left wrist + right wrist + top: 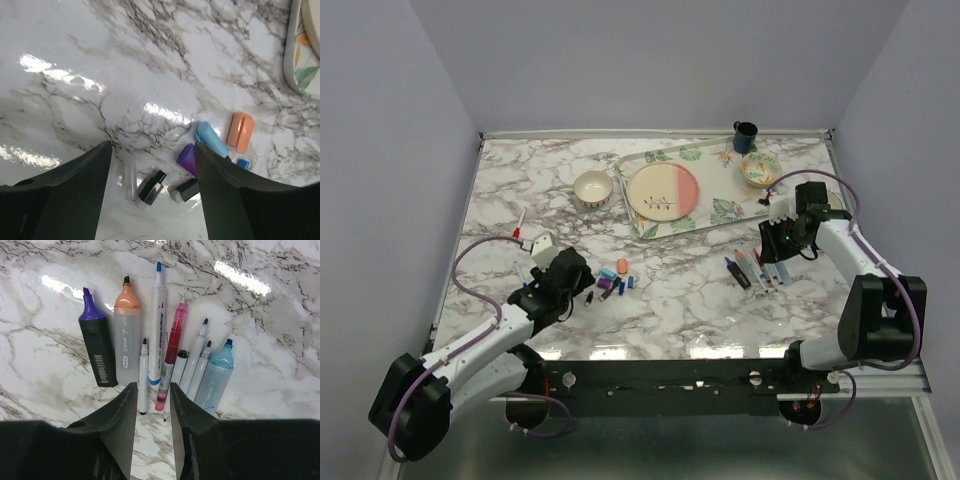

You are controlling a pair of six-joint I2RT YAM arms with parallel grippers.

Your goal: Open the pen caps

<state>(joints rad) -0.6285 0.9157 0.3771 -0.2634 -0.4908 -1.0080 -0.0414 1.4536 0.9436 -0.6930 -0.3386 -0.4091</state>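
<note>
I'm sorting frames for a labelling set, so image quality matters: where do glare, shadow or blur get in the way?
Top external: glare band along the near edge of the table; small things stay legible. Left wrist: white glare patches at left; caps sharp, fingers dark and soft. Right wrist: glare streak at upper right; pens sharp, print readable, fingers dark.

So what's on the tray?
On the tray: a pink-and-cream plate at its left end and a small patterned bowl at its right end. The tray surface beneath them is covered.
</note>
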